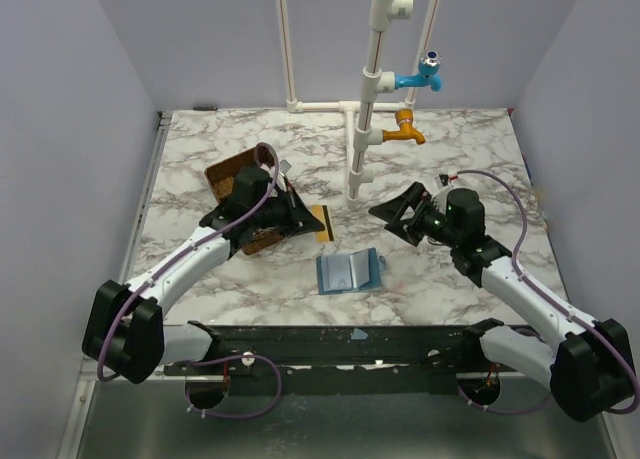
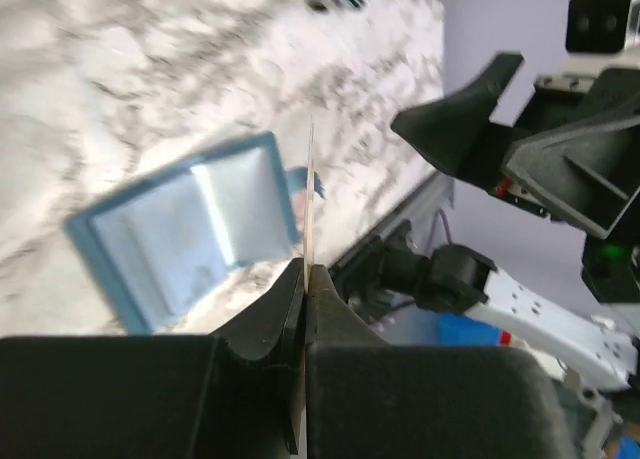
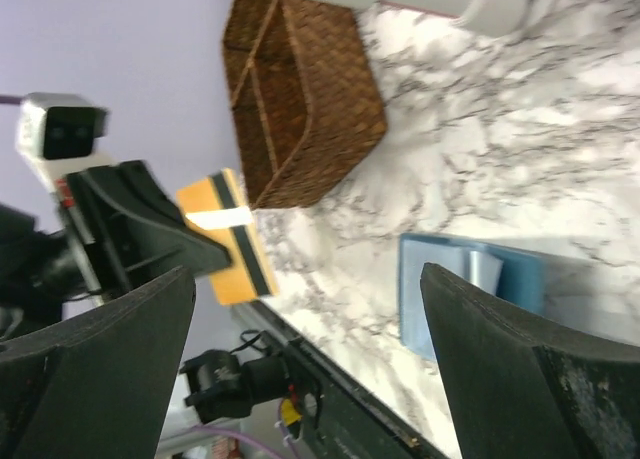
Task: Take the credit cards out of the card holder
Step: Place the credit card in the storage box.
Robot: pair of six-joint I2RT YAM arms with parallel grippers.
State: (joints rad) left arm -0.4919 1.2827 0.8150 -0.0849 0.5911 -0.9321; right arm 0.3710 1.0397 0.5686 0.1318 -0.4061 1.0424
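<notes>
The blue card holder lies open and flat on the marble, near the front middle. A pale strip shows in one of its pockets. My left gripper hovers left of and behind the holder, shut on an orange credit card with a black stripe. The left wrist view shows that card edge-on, pinched between the jaws, with the holder below. My right gripper hangs open and empty to the right, facing the card; the holder lies in front of it and to its left.
A brown wicker divided tray stands behind the left gripper. A white pipe stand with a blue tap and an orange tap rises at the back middle. A black rail runs along the table's front edge.
</notes>
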